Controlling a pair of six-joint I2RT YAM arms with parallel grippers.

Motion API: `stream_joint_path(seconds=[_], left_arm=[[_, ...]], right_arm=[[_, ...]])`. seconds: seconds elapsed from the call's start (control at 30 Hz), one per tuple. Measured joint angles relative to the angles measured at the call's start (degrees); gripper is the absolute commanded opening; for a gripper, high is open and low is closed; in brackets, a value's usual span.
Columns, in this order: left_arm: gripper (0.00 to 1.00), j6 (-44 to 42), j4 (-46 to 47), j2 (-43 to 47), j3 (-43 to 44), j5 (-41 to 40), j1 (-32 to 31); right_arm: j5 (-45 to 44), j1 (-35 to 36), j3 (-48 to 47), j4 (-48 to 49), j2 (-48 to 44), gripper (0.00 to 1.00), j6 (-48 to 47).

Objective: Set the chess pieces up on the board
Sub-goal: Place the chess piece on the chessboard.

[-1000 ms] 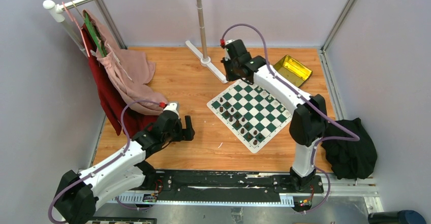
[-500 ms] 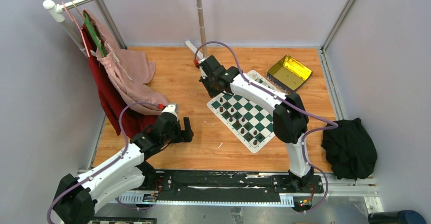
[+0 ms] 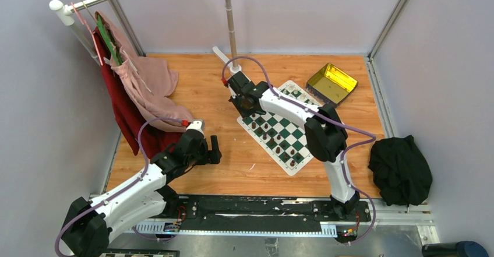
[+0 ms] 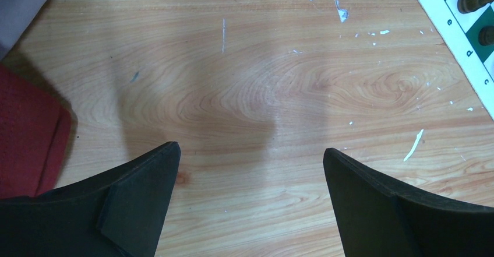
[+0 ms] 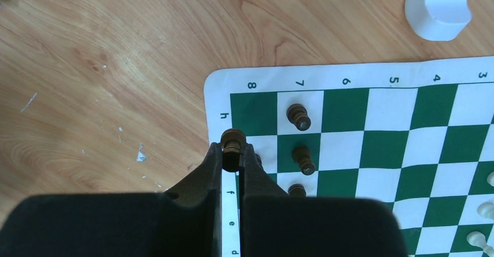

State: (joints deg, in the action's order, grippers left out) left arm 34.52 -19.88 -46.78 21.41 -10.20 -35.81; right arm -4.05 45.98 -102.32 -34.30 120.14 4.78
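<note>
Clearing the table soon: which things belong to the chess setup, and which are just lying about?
Job: board, brown pieces, white pieces, held piece in right end effector.
Lying about: tin, black cloth, pink and red clothes, rack.

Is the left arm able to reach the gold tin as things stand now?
Probably not: the gold tin lies beyond the board, and the right arm stretches across in between.

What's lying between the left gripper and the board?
Between the left gripper and the board, only bare wooden tabletop with a few white flecks, as the left wrist view shows.
</note>
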Motion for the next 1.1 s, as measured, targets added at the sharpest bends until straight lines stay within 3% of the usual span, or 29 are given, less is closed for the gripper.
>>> stream_joint_path(seconds=[1.1], left_arm=[[1.0, -0.26, 0.0, -2.32, 0.0, 0.02, 0.0]], right_arm=[[-0.44, -0.83, 2.89, 3.63, 3.39, 0.0, -1.4]])
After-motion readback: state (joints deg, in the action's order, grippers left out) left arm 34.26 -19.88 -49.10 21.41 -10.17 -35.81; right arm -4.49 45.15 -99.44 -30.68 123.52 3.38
